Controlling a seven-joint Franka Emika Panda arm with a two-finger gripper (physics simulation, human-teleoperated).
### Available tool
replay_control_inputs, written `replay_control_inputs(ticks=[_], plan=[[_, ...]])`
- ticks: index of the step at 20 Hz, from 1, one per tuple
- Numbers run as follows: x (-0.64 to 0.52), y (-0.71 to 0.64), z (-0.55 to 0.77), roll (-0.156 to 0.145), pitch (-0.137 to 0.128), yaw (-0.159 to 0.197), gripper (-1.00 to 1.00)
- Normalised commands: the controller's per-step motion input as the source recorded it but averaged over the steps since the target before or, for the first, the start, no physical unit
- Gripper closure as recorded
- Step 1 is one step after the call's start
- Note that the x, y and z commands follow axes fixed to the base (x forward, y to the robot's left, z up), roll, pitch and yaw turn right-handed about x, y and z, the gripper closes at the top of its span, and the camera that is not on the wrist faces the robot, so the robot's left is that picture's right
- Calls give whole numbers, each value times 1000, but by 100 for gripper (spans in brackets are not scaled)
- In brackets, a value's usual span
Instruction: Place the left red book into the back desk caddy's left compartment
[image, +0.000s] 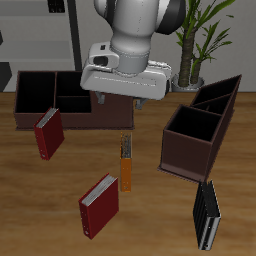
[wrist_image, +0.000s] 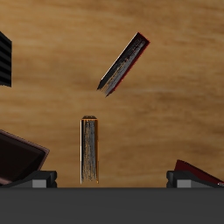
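1. Red one first: the front red book (image: 98, 205) sits near the desk's (image: 30, 225) front edge, 7 o'clock off the orange book (image: 127, 162) in the exterior view.
2. Tool (image: 118, 103) is wide open and empty, hovering above.
3. Probably stiff and light; I'd pinch across the covers mid-spine.

The arm's white body covers the middle of the back desk caddy (image: 40, 95), so the inner bins there cannot be seen, and the gripper (image: 118, 104) shows below it; its jaws are wide apart. The black book (image: 206, 218) is cut by the wrist view's edge. In the wrist view, the taller caddy (wrist_image: 19, 157) shows only one corner.
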Motion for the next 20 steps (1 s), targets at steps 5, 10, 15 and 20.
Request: replay_control_inputs(ticks=[5, 10, 15, 20], plan=[[327, -91, -51, -14, -7, -42, -100], [292, -81, -62, -12, -3, -48, -100], [378, 43, -147, 23, -9, -63, -100], [303, 30, -159, 47, -8, -15, -100]])
